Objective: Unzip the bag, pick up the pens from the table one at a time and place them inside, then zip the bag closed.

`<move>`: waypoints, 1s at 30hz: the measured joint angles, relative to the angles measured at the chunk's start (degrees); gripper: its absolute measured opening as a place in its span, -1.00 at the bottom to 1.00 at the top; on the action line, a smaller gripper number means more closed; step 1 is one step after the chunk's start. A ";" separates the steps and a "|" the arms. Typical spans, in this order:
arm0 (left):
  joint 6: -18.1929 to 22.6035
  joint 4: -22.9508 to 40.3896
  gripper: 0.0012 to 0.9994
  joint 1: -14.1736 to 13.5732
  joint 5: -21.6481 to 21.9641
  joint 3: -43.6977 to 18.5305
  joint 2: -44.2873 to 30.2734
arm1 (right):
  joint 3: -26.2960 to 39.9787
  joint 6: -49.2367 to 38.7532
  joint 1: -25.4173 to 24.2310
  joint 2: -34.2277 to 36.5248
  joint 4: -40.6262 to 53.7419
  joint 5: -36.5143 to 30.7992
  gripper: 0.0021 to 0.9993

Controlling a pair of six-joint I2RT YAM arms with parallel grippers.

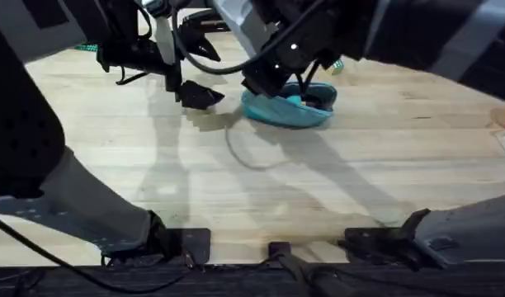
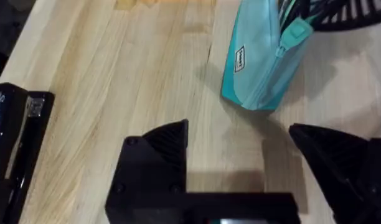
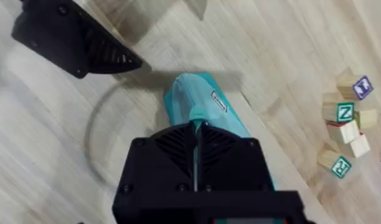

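The bag [image 1: 287, 108] lies near the table's [image 1: 335, 181] middle; the right pincer [image 3: 195, 127], reaching down, pinches its zipper tab. The left pincer [image 2: 240, 155] hovers spread beside it.

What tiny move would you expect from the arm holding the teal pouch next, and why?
Probably the right end effector should draw the zipper pull along the teal pouch: its fingers look shut on that pull. The left end effector sits open just short of the pouch's end, so closing it there to brace seems sensible.
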State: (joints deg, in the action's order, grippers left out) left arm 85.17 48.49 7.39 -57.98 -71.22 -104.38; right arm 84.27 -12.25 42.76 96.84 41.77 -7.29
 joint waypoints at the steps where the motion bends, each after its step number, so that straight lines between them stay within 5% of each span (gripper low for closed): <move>1: 0.00 0.00 0.99 -0.08 -0.37 0.00 0.00 | 0.00 0.00 -0.11 -0.34 0.30 0.00 -0.94; 8: -0.02 0.00 0.99 -2.09 -1.64 0.00 0.00 | 0.00 0.00 -0.46 -0.47 0.91 0.00 -0.94; 19: -0.02 -0.09 0.99 -9.10 -1.78 0.00 0.00 | 0.00 0.00 -0.46 -0.47 0.89 0.00 -0.94; 30: -2.25 -0.43 0.99 -11.35 -0.08 0.00 -0.79 | 0.00 0.00 -0.46 -0.47 0.73 0.00 -0.94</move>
State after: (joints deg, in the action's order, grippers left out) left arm 82.91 48.06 -3.96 -58.06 -71.22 -105.17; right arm 84.27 -12.25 42.30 96.38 42.50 -7.29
